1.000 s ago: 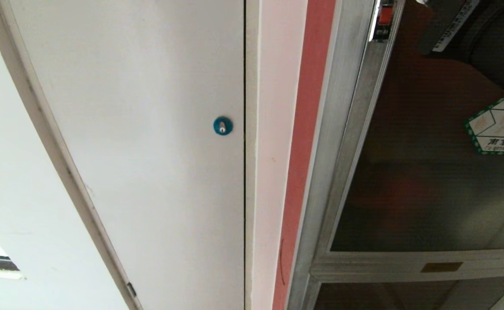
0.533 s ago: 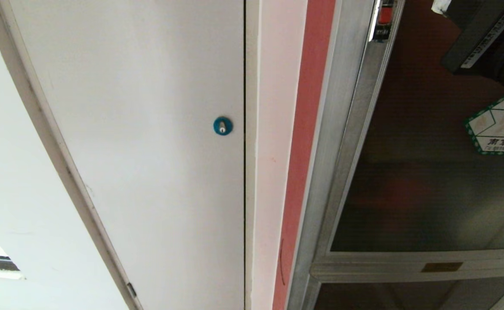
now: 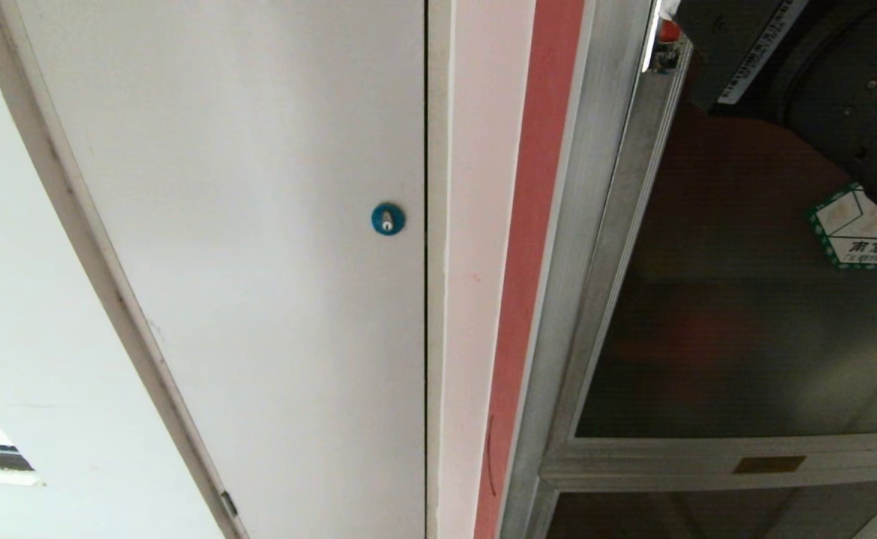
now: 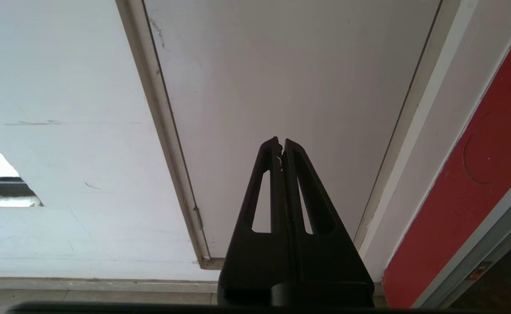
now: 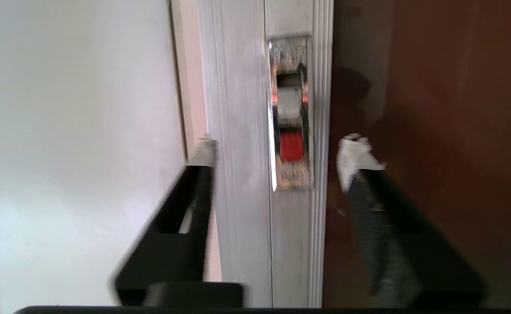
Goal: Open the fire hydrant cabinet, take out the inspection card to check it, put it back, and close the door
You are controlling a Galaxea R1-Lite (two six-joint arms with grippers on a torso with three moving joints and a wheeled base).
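The right gripper (image 5: pixel 277 150) stands with its two white-tipped fingers (image 5: pixel 355 155) spread wide and holding nothing, one tip over the pale wall side and the other over the dark glass, with the silver frame stile between them. Just beyond those tips sits the latch (image 5: pixel 289 114), a chrome recessed plate set into the brushed metal, with a small red tab (image 5: pixel 291 146) in its lower part and a pale roller above it. The left gripper (image 4: pixel 281 146) points level, well above the floor, with its black fingers pressed together on nothing, facing the plain white panel (image 4: pixel 281 69). In the head view the door (image 3: pixel 738 344) of the fire hydrant cabinet (image 3: pixel 595 247) lies shut in its frame, its tinted glass showing only a dim reddish interior; the contents cannot be made out, and the inspection card is not visible. The dark body of the right arm (image 3: pixel 812 67) crosses the door's upper corner, bearing a white strip label too small to read. On the glass is a green-bordered white hexagonal sticker (image 3: pixel 869 236), partly covered by the arm, with a line of Chinese characters that seems to begin 南京. Below, a small brass-coloured plate (image 3: pixel 768 464) sits on the silver crossbar above the lower dark panel (image 3: pixel 708 516). To the left, the white panel carries a blue round lock (image 3: pixel 388 218).
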